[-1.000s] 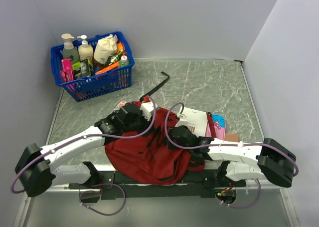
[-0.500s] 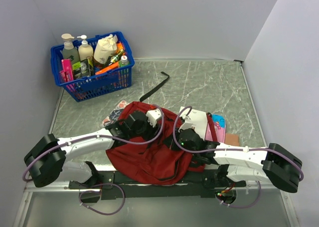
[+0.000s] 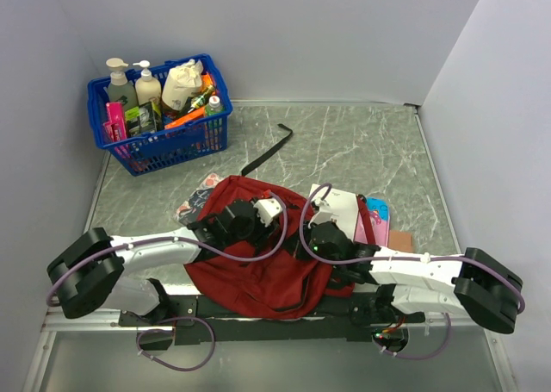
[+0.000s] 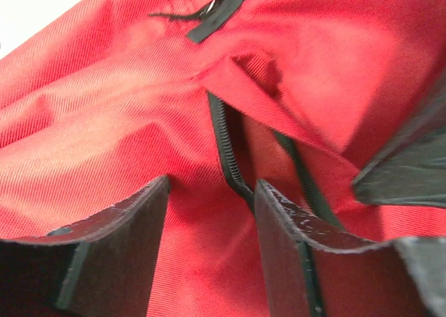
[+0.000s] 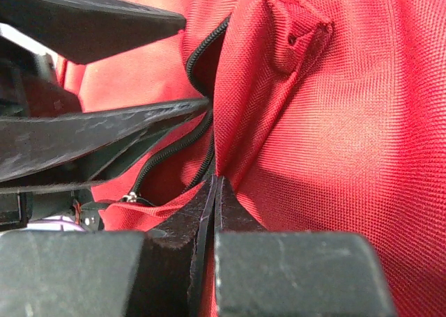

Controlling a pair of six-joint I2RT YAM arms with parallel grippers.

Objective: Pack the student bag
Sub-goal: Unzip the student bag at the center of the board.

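**Here, the bag sits at six o'clock with both grippers at its zipper**

You have the student bag (image 3: pixel 250 280) lying slumped at the 6 o'clock edge of the table (image 3: pixel 362 151), between the two arm bases. Its dark red fabric is rumpled. A black zipper (image 4: pixel 226 143) runs along an opening in the top of the bag, and the opening gapes a little.

Your right gripper (image 5: pixel 214 184) comes onto the bag from 3 o'clock. Its fingers are pressed tight together, and a raised fold of the red fabric beside the zipper is pinched in the seam between them. The fold stands up as a peak above the fingertips.

Your left gripper (image 4: pixel 212 184) reaches in from 9 o'clock and faces the right one across the opening. Its fingers stand apart and released, gripping nothing. The zipper and the red cloth lie in the gap between them, and one tip sits close to the zipper line.

Around the bag:
- At 2 o'clock, a white box (image 3: pixel 340 207) is partly tucked under the bag's edge.
- Just beside the box, toward 3 o'clock, lies a pink and blue flat item (image 3: pixel 377 218).
- At 10 o'clock, a patterned pouch (image 3: pixel 194 202) pokes out from under the bag.
- Toward 12 o'clock, a black strap (image 3: pixel 269 149) trails across the marble surface.

Well apart, in the table's 10 o'clock corner, stands a blue basket (image 3: pixel 172 142). It is crowded with pump bottles (image 3: pixel 120 82) and other small packages.
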